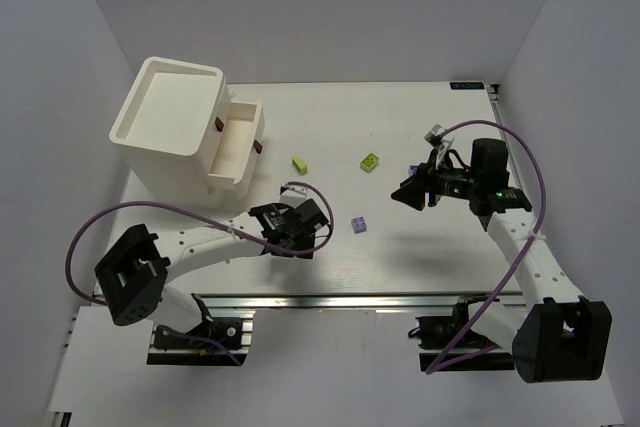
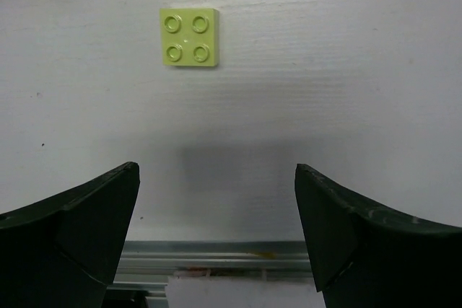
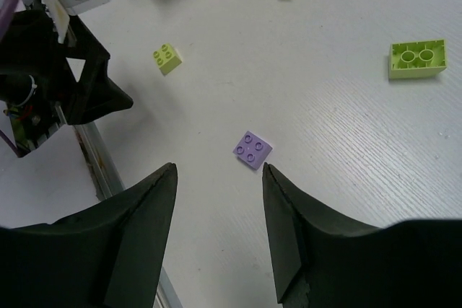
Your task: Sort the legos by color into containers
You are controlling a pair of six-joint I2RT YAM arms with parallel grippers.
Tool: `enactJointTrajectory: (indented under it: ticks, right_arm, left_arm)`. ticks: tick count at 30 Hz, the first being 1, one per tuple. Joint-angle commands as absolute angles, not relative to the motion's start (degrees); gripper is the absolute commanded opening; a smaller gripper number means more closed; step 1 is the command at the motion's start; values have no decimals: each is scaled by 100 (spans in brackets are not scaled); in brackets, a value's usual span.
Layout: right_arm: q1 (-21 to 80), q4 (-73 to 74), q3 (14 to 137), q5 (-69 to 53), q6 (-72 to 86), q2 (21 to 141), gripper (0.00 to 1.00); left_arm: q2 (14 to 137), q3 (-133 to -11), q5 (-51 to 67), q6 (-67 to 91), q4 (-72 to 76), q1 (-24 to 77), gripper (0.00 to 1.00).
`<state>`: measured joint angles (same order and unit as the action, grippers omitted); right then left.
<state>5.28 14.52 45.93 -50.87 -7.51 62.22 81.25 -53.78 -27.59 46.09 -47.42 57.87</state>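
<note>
judging by their look, the legos [image 1: 371, 161] are hard, light, glossy plastic. they should not deform, but could skid or flip on the smooth table [image 1: 450, 127] if nudged off centre. the left tool [image 2: 216, 178] stands wide and empty at the bottom of the left wrist view. a yellow-green brick [image 2: 189, 37] lies studs up in the upper left of that frame, well ahead of the fingertips. the best hold is probably across two flat opposite side walls, not the studs. the right tool [image 3: 219, 171] is partly spread and also holds nothing, with a lavender brick [image 3: 253, 149] just ahead of its tips near frame centre. the drawers [image 1: 232, 147] stand pulled out of the cream box [image 1: 170, 107] at the upper left of the top view, well apart from the bricks.
</note>
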Motion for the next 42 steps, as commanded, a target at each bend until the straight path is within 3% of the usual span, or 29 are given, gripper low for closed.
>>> enactJointTrajectory:
  ticks: [1,12,19,26,36,42]
  right_arm:
    - [545,1345,4518,-5045,-861,6100,56]
    - [554,1336,4500,-5063,-861,6073,56]
    - [554,1336,4509,-5080,-870,6047,56]
    - [536,1336,4509,-5089,-870,6047,56]
    - [545,1327,4509,-5098,-879,6038,54]
    - [536,1327,4483,-5115,-879,6047,53]
  left_arm:
    - [8270,-5282,-2971,4298,-4343,5573,97]
    - [8700,-5343,-2435,3173,-3402,4808,93]
    - [9158,-5458,-2136,2953,-3191,4562,72]
    - [9325,-5484,-1969,2830,-3068,4377,57]
    - [8808,-5633,-1486,2619,-2988,4324,31]
    - [8289,-6301,-1581,2356,-3532,4386,25]
